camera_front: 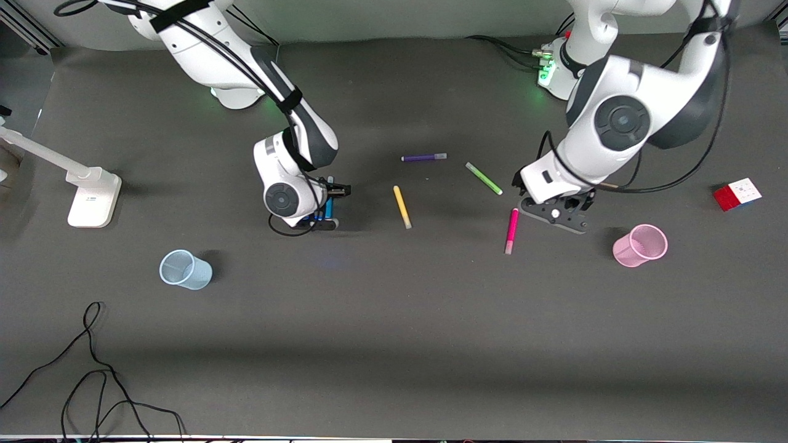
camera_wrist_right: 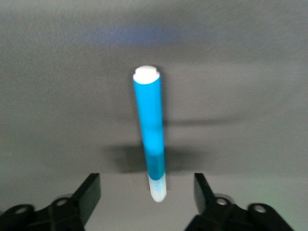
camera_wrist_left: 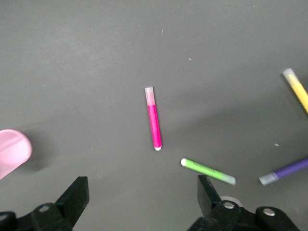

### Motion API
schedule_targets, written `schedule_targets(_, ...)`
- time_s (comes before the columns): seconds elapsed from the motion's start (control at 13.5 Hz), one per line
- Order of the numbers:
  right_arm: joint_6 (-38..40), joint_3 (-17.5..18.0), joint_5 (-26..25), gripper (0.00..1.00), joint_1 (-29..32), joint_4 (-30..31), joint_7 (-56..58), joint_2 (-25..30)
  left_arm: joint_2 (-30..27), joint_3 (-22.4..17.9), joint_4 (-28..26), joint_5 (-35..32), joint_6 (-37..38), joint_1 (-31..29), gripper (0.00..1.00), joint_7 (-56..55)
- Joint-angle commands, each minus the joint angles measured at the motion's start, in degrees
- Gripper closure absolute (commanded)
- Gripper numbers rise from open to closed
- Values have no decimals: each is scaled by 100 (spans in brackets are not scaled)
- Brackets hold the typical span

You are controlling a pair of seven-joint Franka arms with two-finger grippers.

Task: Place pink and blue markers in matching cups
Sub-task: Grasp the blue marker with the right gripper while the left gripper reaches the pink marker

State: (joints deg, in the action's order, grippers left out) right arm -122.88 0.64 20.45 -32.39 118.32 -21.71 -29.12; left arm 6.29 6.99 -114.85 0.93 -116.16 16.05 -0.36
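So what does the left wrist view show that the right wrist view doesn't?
Only the left wrist view shows the pink marker, green marker, yellow marker, purple marker and the pink cup's edge. Only the right wrist view shows the blue marker, lying between the right pincer's open fingers. Both show dark table and an open pincer; the left pincer holds nothing.

Colours here: the table [camera_front: 394, 344] is covered in dark charcoal grey. Pink marker [camera_front: 511, 231] is hot magenta with a paler pink end, and the blue marker [camera_wrist_right: 151, 134] is bright cyan-blue with a white tip and a light, frosty cap. Then a yellow marker [camera_front: 402, 207], a lime green marker [camera_front: 484, 178] and a purple marker [camera_front: 423, 157] with a greyish cap. Cups are see-through, the pink cup [camera_front: 640, 245] pale pink, the blue cup [camera_front: 184, 269] pale blue. Both arms are white with black joints and black fingers. The cube [camera_front: 737, 194] shows red and white faces.
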Motion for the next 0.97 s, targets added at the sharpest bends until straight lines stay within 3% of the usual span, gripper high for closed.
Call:
schedule_targets(0.0, -201, -46, 170, 39, -136, 191, -88, 65, -6, -84, -905, -23, -1107, 118, 0, -60)
schedule_targets(0.3, -368, -46, 170, 60, -180, 350, -88, 56, 758, -92, -1118, -75, -2005, 136, 0, -69)
schedule_targets(0.45, -430, -46, 170, 78, -207, 394, -88, 56, 1118, -92, -1118, -75, -2375, 197, 0, -78)
schedule_targets(0.52, -430, -46, 170, 94, -207, 394, -88, 64, 1224, -92, -1118, -75, -2437, 215, 0, -78)
schedule_targets(0.59, -387, -55, 170, 100, -189, 394, -88, 91, 1382, -92, -1109, -75, -2551, 215, 0, -78)
schedule_targets(0.74, -177, -99, 170, 100, -146, 368, -88, 257, 1629, -101, -1109, -75, -2858, 206, 1, -69)
schedule_targets(0.89, 78, -431, 170, 100, -136, 167, -88, 494, 1822, -110, -1109, -75, -2956, 215, 1, -69)
